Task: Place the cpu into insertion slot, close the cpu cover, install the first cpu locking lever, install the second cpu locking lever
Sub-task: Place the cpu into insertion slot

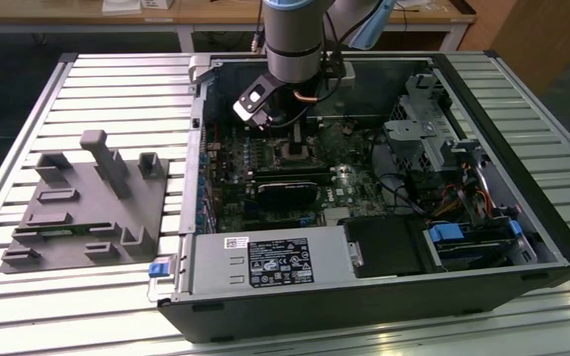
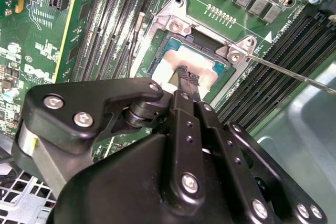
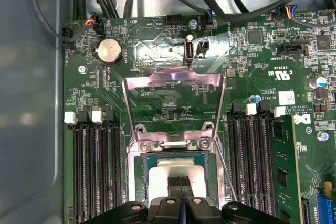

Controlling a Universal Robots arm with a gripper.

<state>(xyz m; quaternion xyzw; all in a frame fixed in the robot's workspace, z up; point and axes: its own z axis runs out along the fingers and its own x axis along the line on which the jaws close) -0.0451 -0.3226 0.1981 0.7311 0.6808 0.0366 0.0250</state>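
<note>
Tool is standing directly over the cpu. Its two fingers are drawn together into one narrow tip, nothing is showing between them, and it is gripping nothing. In both wrist views the tip is pointing at the middle of the chip's silvery top. Whether it is pressing on the metal or sitting just clear of it cannot be told.

The cpu is lying flat inside the insertion slot, square to the rim, so it is sitting straight beneath the tool and not off to any side.

The cpu cover is standing swung open beyond the tool tip, hinged at the slot's far edge, with green board showing through its square window. How steeply it is leaning cannot be told. By my judgement the chip is seated and the cover is not yet closed.

The governing relation is that tool tip, cpu centre, hinge and the cover's free edge are all falling on one line running straight ahead of the tool.

One locking lever, a thin wire, is running out from a slot corner to one side of the tool and appears unhooked.

In the exterior view the arm is reaching down into the computer case, which is lying open on the slatted counter.
</note>
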